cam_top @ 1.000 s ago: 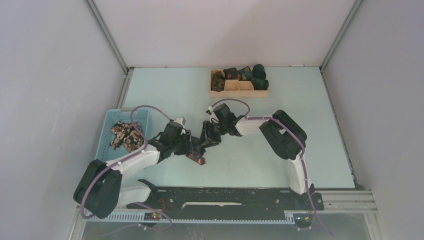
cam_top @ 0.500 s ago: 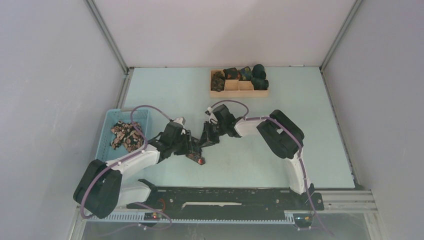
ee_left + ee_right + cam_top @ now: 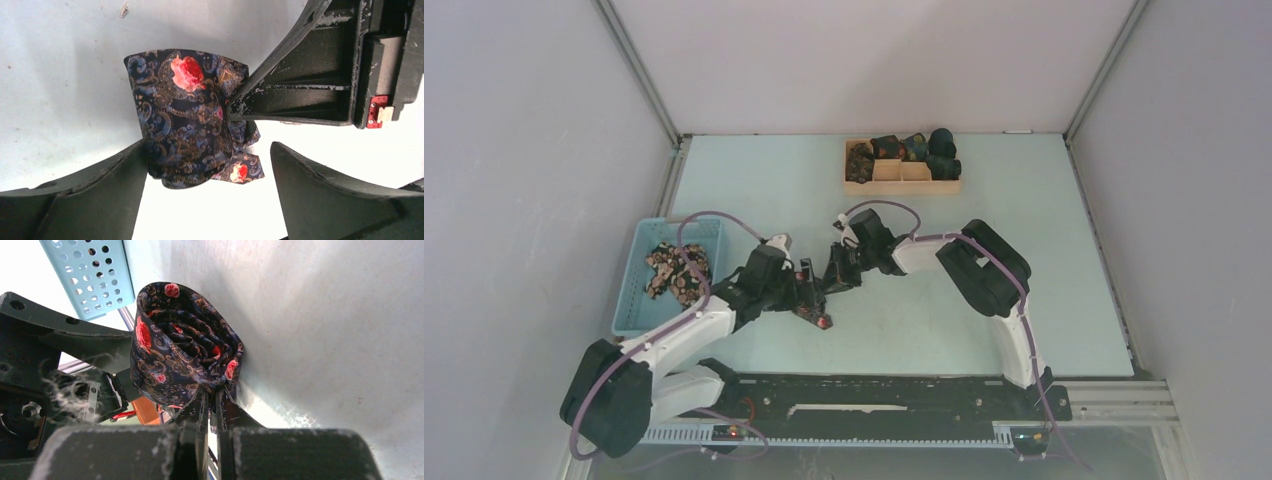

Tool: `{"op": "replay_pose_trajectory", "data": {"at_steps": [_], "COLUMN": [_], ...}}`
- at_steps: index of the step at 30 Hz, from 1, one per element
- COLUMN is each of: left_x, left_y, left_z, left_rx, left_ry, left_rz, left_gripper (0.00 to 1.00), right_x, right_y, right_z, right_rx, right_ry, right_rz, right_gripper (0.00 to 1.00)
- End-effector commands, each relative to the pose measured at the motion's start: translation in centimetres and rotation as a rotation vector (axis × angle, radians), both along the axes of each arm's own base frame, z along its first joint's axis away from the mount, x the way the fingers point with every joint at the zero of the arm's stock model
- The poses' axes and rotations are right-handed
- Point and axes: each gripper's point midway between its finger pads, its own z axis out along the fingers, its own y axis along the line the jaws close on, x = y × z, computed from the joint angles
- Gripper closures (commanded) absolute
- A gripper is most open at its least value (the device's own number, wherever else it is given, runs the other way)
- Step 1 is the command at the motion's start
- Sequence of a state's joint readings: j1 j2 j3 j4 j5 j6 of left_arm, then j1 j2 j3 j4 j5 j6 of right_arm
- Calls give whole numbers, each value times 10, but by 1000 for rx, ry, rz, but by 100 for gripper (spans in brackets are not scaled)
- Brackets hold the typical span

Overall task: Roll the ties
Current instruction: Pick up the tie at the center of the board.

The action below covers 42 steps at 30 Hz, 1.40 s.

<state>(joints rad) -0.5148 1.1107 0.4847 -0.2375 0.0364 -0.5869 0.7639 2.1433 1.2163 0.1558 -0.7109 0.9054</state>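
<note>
Right wrist | right gripper [image 3: 214, 396] pinching tie [image 3: 180, 340] | left gripper [image 3: 209, 150] wide apart

Light-blue perforated basket [image 3: 629, 300] left on pale table [image 3: 1044, 280]; wooden divided tray [image 3: 902, 187] far side.

The left gripper [image 3: 207, 147] and right gripper [image 3: 215, 396] meet nose to nose at the rolled tie [image 3: 185, 125], leaving no passage between them. The basket [image 3: 627, 300] stands near the left gripper's outer side; the tray [image 3: 902, 187] (well apart) lines the far edge. Bare table [image 3: 1044, 290] lies open rightward.
</note>
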Motion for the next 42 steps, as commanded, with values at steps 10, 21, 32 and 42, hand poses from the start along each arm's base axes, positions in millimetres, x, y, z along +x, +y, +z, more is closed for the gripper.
{"op": "replay_pose_trajectory", "data": {"at_steps": [10, 21, 32, 42], "left_x": [4, -12, -20, -18], "left_y": [22, 48, 70, 76], "left_z": [66, 126, 142, 137], "left_rx": [15, 49, 151, 178], "left_ry": [-136, -221, -268, -279], "left_rz": [102, 140, 123, 142], "left_gripper": [0, 0, 0, 0], "right_x": [24, 63, 96, 137], "right_y": [-4, -33, -59, -103], "right_z": [37, 61, 85, 125], "right_rx": [61, 75, 89, 121], "right_ry": [-116, -165, -191, -207], "right_rz": [-28, -119, -186, -306], "right_gripper": [100, 100, 100, 100]}}
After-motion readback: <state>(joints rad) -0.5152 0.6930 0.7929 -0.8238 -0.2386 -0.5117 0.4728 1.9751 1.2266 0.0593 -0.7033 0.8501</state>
